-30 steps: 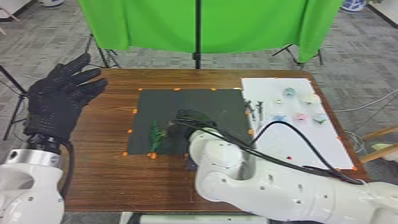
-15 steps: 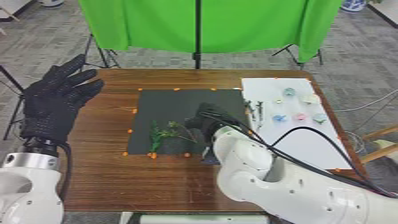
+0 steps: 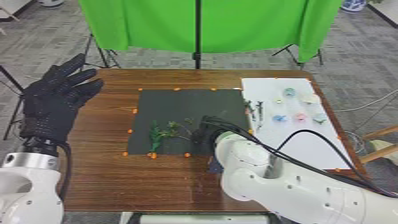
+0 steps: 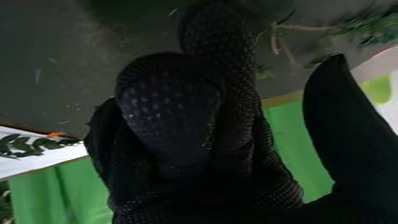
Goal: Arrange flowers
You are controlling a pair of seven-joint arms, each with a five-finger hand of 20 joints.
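Right hand (image 3: 207,135) loosely open, thumb apart; green sprigs (image 3: 156,135) lie on black mat (image 3: 178,106), left of it.

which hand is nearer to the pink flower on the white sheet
Right. The right hand is over the right part of the dark mat, left of the pink flower; the left hand is much farther left, beyond the mat's left edge.
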